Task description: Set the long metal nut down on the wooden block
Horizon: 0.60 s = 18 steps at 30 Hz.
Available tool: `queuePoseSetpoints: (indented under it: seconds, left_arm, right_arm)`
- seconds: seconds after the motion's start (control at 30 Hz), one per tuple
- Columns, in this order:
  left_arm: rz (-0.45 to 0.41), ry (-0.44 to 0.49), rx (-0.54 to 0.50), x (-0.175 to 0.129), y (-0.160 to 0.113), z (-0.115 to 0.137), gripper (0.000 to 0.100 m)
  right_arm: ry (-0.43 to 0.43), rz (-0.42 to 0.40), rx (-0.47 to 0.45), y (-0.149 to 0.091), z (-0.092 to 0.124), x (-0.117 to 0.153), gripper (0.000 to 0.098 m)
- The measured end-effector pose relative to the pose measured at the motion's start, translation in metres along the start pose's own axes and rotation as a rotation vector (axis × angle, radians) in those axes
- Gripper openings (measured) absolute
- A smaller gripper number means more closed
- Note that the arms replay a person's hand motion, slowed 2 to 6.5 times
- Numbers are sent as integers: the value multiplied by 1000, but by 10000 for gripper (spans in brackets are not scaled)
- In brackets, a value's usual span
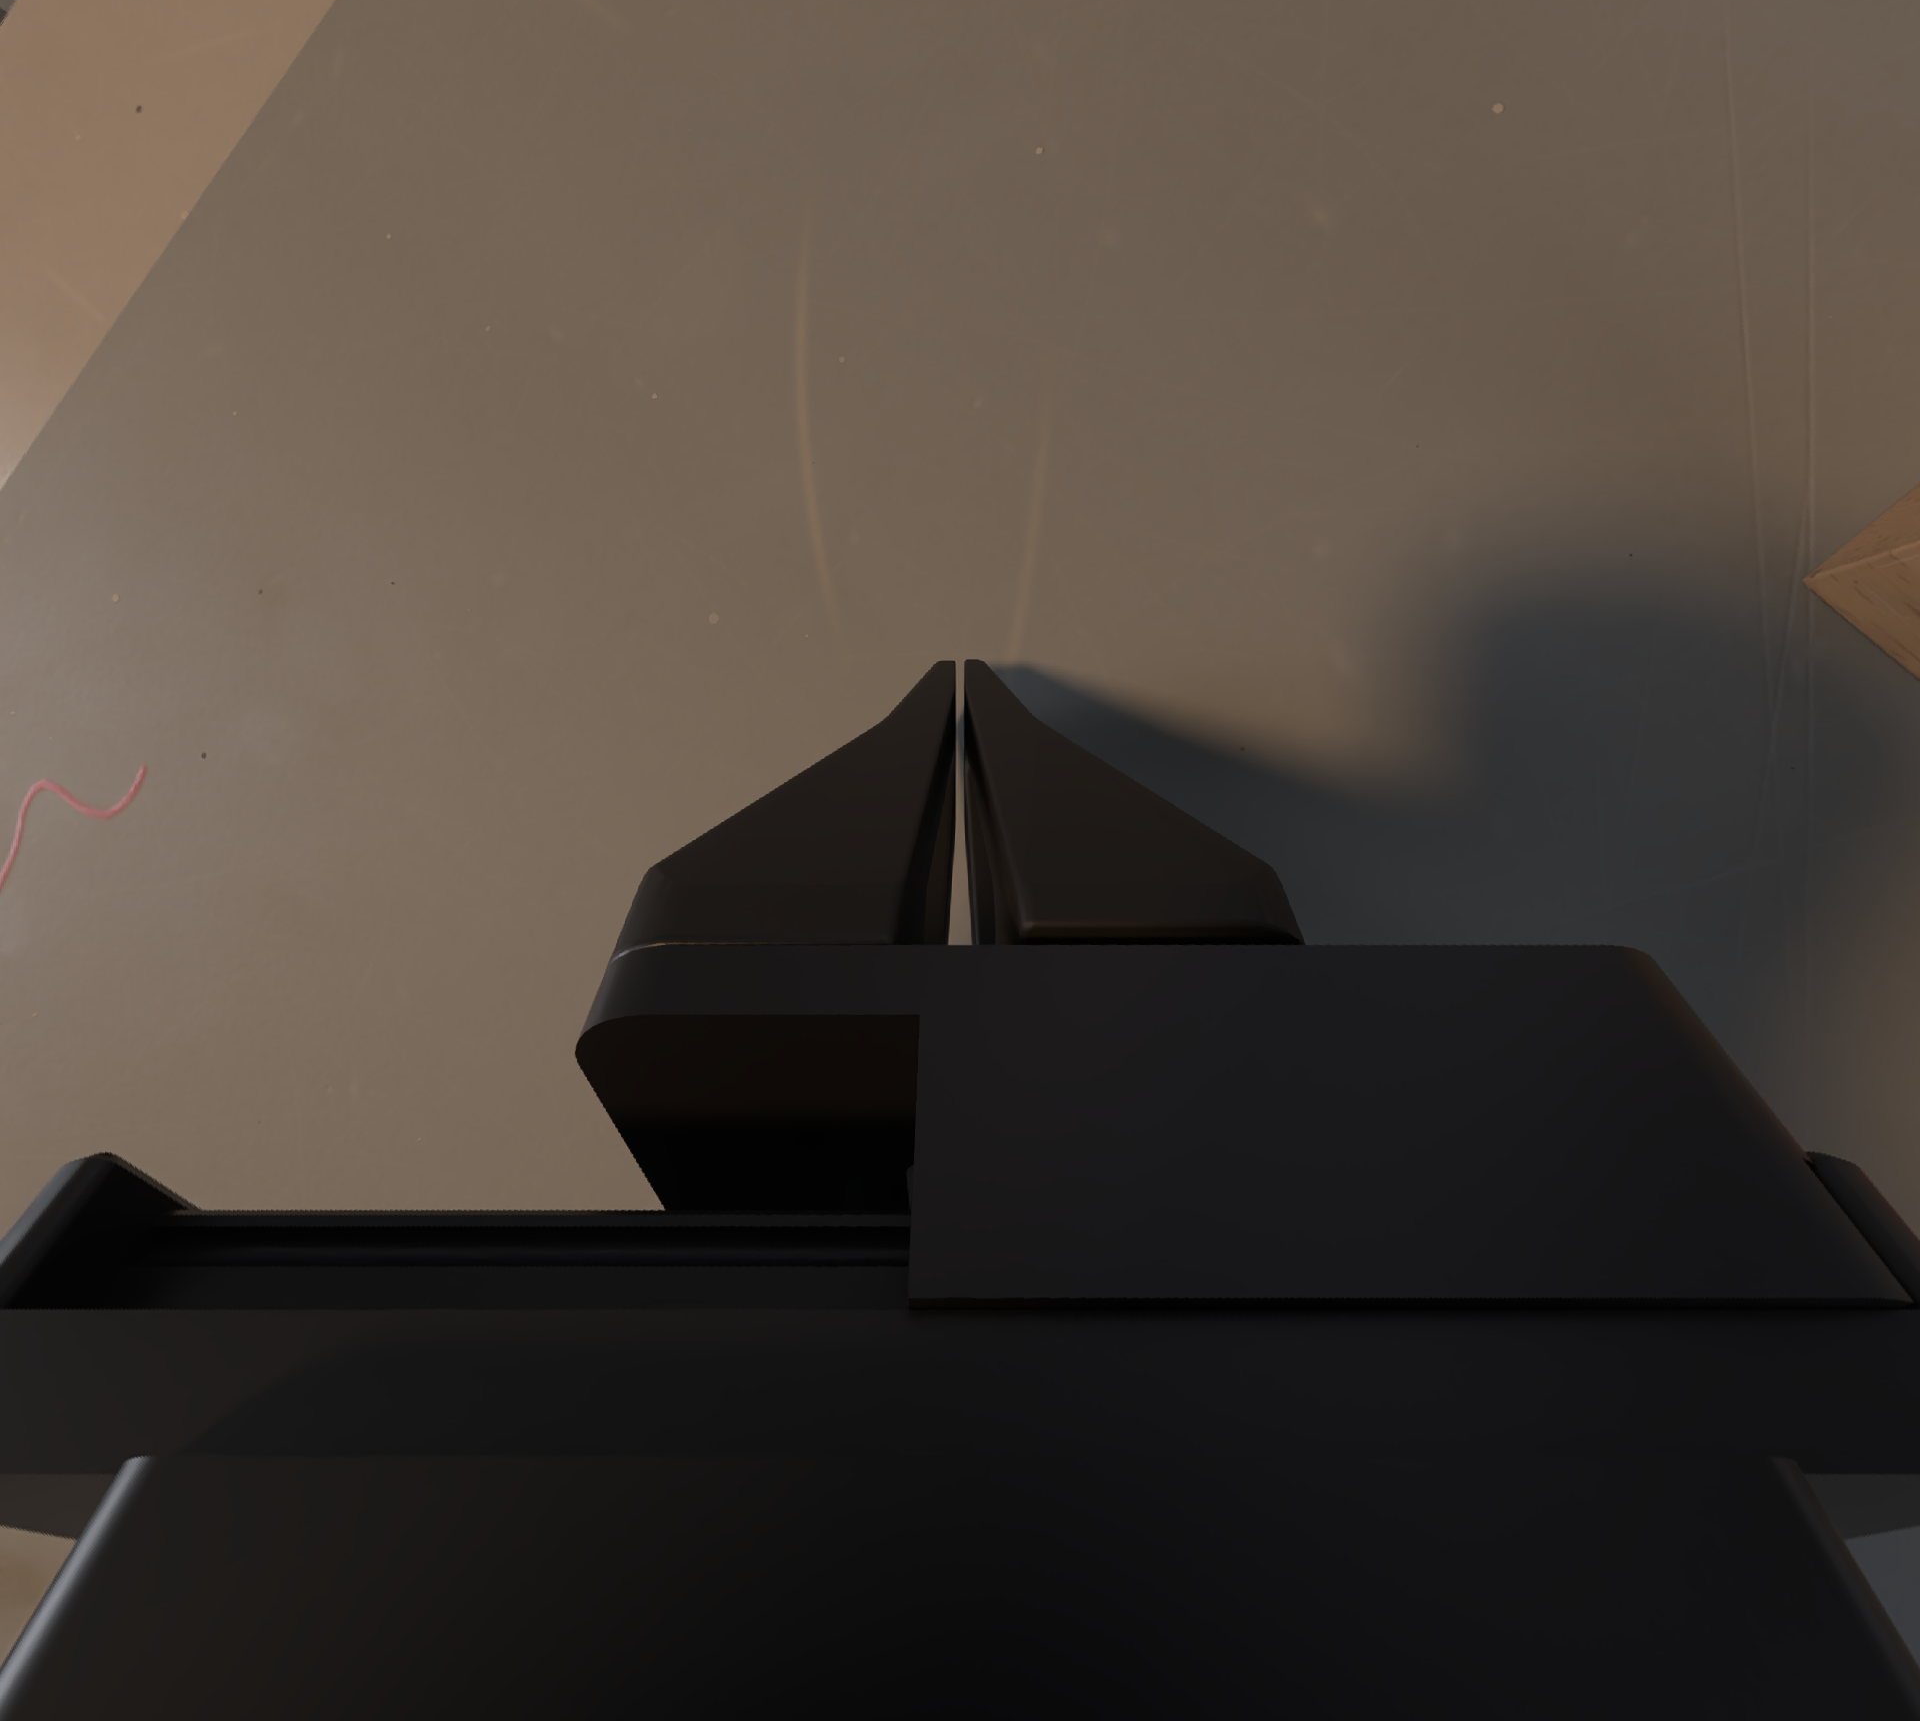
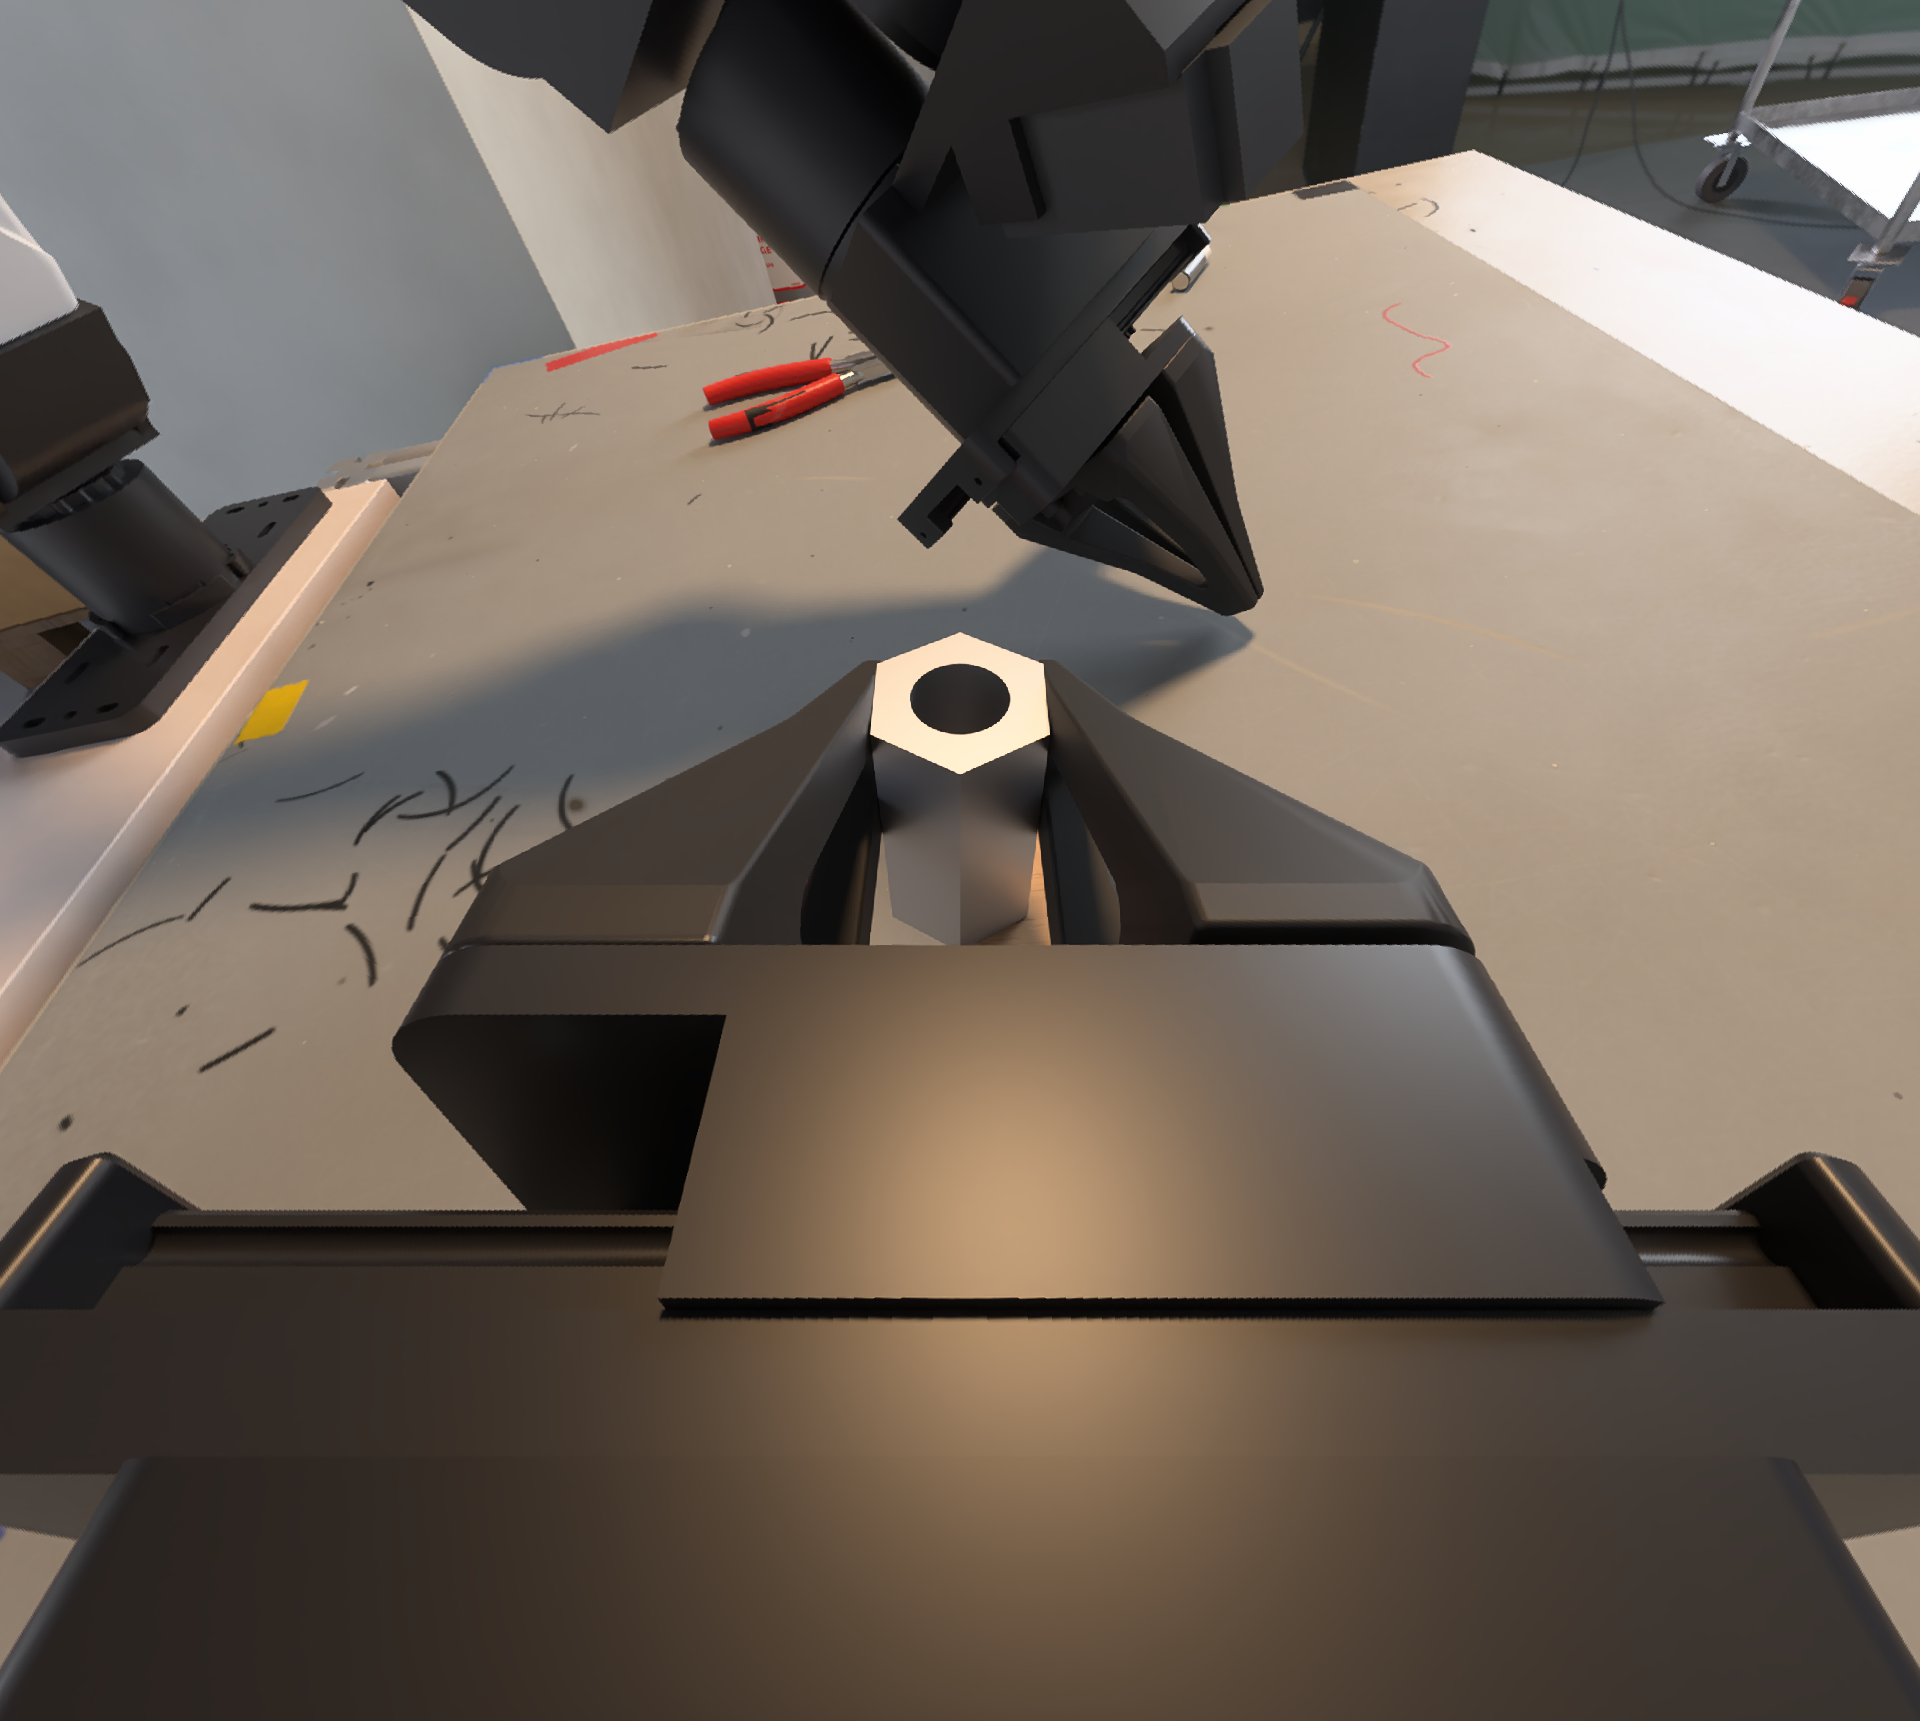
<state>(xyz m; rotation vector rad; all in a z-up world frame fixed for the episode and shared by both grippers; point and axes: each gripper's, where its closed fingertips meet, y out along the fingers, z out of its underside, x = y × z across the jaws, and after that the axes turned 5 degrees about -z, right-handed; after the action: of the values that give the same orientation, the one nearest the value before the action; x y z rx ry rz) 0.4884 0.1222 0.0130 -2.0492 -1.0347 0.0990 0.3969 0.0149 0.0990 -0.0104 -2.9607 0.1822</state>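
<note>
Right gripper (image 2: pixel 958 715) clamped on long silver hexagonal metal nut (image 2: pixel 958 783), lower end hidden, left gripper (image 1: pixel 958 665) closed and empty, pale wooden block (image 1: pixel 1878 589) cropped at right frame edge.

Just past the right gripper (image 2: pixel 958 715), the left gripper (image 2: pixel 1231 596) hangs low, blocking the upper middle of the frame. Bare table (image 2: pixel 1558 736) lies open rightward; red pliers (image 2: pixel 790 398) sit upper left.

Red-handled pliers (image 2: pixel 795 396) on the scuffed tabletop (image 2: pixel 1507 736), near its far edge.
</note>
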Motion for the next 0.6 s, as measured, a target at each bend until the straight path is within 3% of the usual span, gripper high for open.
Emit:
queuePoseSetpoints:
  seconds: [0.6]
  left_arm:
    - [3, 2, -1, -1, 0, 0, 13]
  right_arm:
    - [-11, 9, 6, 0, 0, -2, 241]
